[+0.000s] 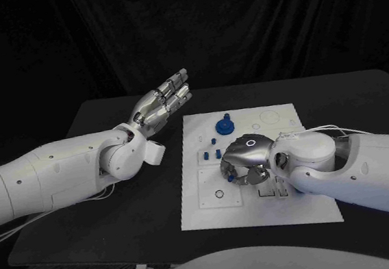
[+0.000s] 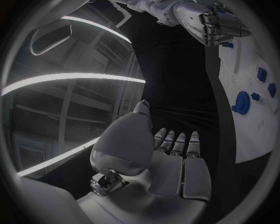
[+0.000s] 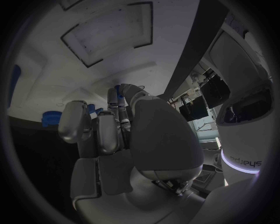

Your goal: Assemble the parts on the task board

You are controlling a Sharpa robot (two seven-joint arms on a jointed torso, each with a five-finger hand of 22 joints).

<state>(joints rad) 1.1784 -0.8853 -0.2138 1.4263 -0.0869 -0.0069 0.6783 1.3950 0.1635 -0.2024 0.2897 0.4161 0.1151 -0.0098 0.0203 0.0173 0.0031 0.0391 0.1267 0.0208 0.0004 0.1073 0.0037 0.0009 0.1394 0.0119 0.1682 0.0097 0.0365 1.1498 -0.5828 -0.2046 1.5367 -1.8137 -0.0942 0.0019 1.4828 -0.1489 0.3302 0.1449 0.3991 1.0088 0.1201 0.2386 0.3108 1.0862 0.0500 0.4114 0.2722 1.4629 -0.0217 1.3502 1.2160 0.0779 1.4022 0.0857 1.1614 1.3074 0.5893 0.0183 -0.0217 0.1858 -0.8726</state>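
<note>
The white task board (image 1: 267, 213) lies in the middle of the black table. My right hand (image 1: 244, 163) is above the board's middle with its fingers curled in. A small blue part (image 3: 119, 94) shows at its fingertips, and it seems pinched there; the same part (image 2: 228, 45) peeks out under the hand in the left wrist view. A round blue part (image 1: 224, 127) stands near the board's far edge. Small blue pieces (image 1: 210, 153) stand just left of the right hand. My left hand (image 1: 160, 102) hovers flat, fingers straight, past the board's far left corner, holding nothing.
Outlined recesses (image 3: 105, 35) mark the board surface ahead of the right hand. The left forearm (image 1: 51, 178) stretches over the table's left side. A black curtain (image 1: 236, 17) hangs behind the table.
</note>
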